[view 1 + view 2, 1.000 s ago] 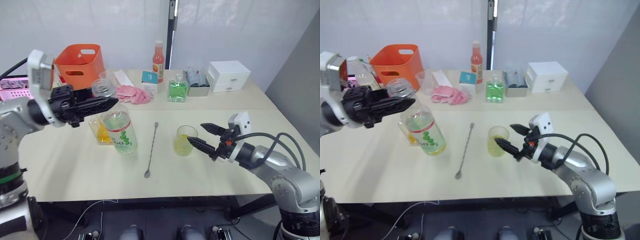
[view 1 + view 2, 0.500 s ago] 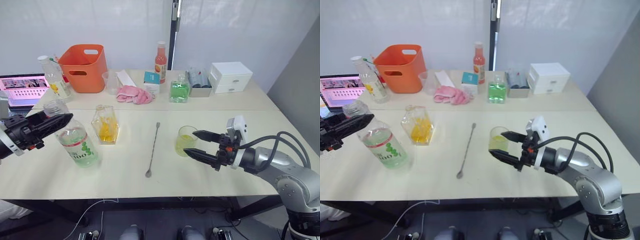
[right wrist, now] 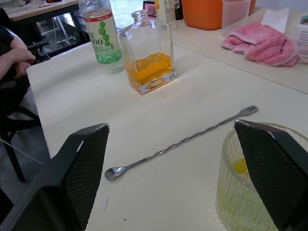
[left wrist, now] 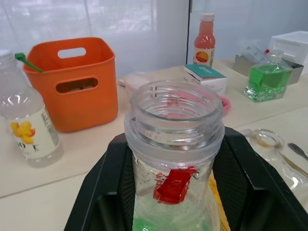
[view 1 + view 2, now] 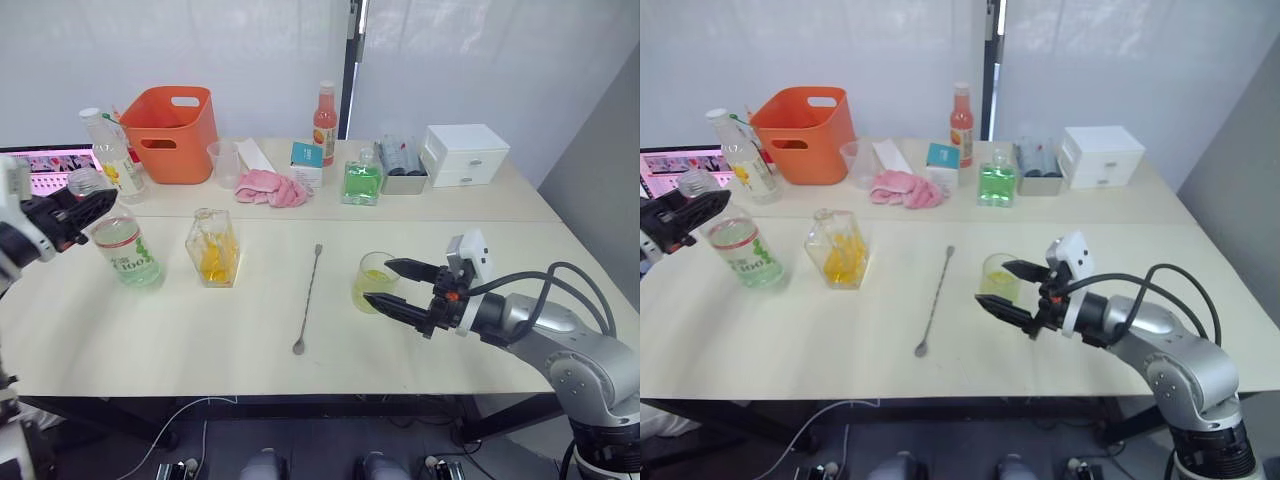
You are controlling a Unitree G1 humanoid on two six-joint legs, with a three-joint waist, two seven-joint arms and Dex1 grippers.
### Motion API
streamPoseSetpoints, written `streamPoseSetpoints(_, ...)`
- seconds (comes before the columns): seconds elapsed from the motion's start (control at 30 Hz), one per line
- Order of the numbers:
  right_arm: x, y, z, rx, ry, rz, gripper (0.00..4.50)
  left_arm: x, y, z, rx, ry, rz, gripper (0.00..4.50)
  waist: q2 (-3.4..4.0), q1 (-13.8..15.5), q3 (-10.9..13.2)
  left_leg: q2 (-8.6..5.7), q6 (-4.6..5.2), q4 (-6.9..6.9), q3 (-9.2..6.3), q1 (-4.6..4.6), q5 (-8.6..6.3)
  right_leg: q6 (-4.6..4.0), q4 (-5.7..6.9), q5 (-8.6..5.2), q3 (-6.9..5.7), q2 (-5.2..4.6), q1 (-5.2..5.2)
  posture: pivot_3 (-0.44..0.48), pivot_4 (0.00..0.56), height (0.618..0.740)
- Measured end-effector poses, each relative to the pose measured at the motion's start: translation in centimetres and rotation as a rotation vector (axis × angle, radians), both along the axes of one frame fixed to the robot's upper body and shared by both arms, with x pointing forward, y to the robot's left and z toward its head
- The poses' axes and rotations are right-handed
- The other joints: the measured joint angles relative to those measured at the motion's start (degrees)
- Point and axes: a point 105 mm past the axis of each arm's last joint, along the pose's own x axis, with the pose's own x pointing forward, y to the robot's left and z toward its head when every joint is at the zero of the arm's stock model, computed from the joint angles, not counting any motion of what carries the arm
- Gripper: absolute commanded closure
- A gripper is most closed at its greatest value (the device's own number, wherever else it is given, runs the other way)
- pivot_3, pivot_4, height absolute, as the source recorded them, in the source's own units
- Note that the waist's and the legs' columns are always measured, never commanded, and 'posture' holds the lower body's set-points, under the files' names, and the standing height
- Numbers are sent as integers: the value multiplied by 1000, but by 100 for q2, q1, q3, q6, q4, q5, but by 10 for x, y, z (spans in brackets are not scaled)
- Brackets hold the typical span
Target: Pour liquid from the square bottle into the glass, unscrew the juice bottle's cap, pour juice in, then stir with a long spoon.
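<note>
The left gripper (image 4: 173,192) is clamped on the neck of the juice bottle (image 5: 122,253), one black finger on each side just under the threaded mouth. The bottle is held slightly tilted at the left end of the table (image 5: 200,330) with its mouth open and pale green liquid low inside. Its white label carries green dots and the figure "100"; smaller print cannot be made out.

The right gripper (image 5: 397,286) hangs with its fingers spread wide, holding nothing, and the glass (image 5: 374,281) sits partly behind one finger with a little yellow liquid in the bottom. Whether the fingers touch the glass cannot be told.

Between the two arms, the square bottle (image 5: 213,249) stands just beside the juice bottle, uncapped, with orange-yellow liquid in its lower part. The long spoon (image 5: 306,298) lies flat on the table between the square bottle and the glass, bowl toward the near edge and forked end pointing away.

Along the far side stand a clear bottle with a yellow fruit label (image 5: 108,155), an orange basket (image 5: 172,121), a frosted cup (image 5: 225,163), a pink cloth (image 5: 270,186), a small teal box (image 5: 307,160), a tall orange-red bottle (image 5: 324,111), a square bottle of green liquid (image 5: 361,179) and a white drawer box (image 5: 460,154). Their print is too small to read. A laptop screen (image 5: 52,163) glows pink at the far left. A person's hand (image 3: 17,57) rests beyond the table's left end.
</note>
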Motion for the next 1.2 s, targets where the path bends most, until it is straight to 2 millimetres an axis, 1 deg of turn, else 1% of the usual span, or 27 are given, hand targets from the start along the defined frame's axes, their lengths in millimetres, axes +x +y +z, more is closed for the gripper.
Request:
streamPoseSetpoints(0.1, -1, 1, -1, 1, 0, -12, 84, 15, -1, -16, -22, 29, 13, 2792, -4, -16, 1, 3, 0, 0, -1, -4, 0, 0, 1, 0, -1, 4, -5, 0, 150, 715)
streamPoseSetpoints(0.2, -2, 2, -3, 10, 11, -19, 84, 23, 2, -13, -24, 11, 37, 2792, -13, -38, 0, 5, 0, -1, -1, -7, 0, 0, 2, 0, -1, 5, -8, 0, 150, 715)
streamPoseSetpoints(0.3, -2, 2, -2, 9, 8, -27, 84, 29, -2, -15, -28, -1, 37, 2792, -13, -27, 0, 3, 0, 0, -1, -6, 0, 1, 2, 1, -1, 2, -6, 0, 150, 715)
streamPoseSetpoints(0.5, -1, 2, -2, 15, 9, -38, 84, 30, -3, -16, -27, -2, 35, 2792, -15, -10, -1, 3, 0, 3, -2, -3, 0, 1, 2, 1, -2, 1, -1, 0, 150, 715)
streamPoseSetpoints(0.57, -1, 2, -2, 15, 9, -41, 0, 29, -3, -16, -28, -1, 30, 1780, -14, -12, -1, 4, 0, 3, -2, -2, 0, 1, 3, 1, -2, 2, -1, 0, 150, 715)
streamPoseSetpoints(0.67, -1, 2, -2, 15, 9, -44, 0, 29, -3, -20, -34, 19, 28, 872, -15, -15, -1, 4, 0, 3, -1, -4, 0, 1, 2, 1, -2, 2, -3, 0, 150, 715)
streamPoseSetpoints(0.7, -1, 2, -2, 15, 9, -45, 0, 29, -3, -21, -38, 26, 28, 475, -15, -15, -1, 4, 0, 3, -2, -4, 0, 1, 2, 1, -2, 2, -3, 0, 150, 715)
streamPoseSetpoints(0.73, -1, 2, -2, 15, 9, -46, 0, 29, -2, -22, -40, 29, 29, 169, -15, -14, -1, 4, 0, 3, -2, -4, 0, 1, 2, 1, -3, 2, -3, 0, 150, 715)
streamPoseSetpoints(0.77, -1, 2, -2, 15, 9, -46, 0, 29, -2, -22, -45, 31, 30, 80, -15, -14, -1, 4, 0, 3, -2, -4, 0, 1, 2, 1, -3, 2, -3, 0, 150, 715)
streamPoseSetpoints(0.97, 0, 1, -2, 14, 11, -46, 0, 23, 1, -19, -71, 13, 21, 80, -15, -21, -1, 5, 0, 2, -3, -4, 0, 1, 2, 1, -3, 2, -3, 0, 150, 715)
streamPoseSetpoints(1.1, 0, -1, -5, 12, 22, -51, 0, 6, 9, -16, -68, 12, 18, 80, -15, -45, -1, 8, 0, -1, -3, -4, 0, 1, 1, 1, -3, 2, -6, 0, 150, 715)
streamPoseSetpoints(1.2, 0, -3, -8, 8, 30, -60, 0, -8, 14, -9, -59, 4, 15, 80, -15, -56, -1, 10, 0, -1, -3, -3, 0, 1, 1, 1, -2, 2, -6, 0, 150, 715)
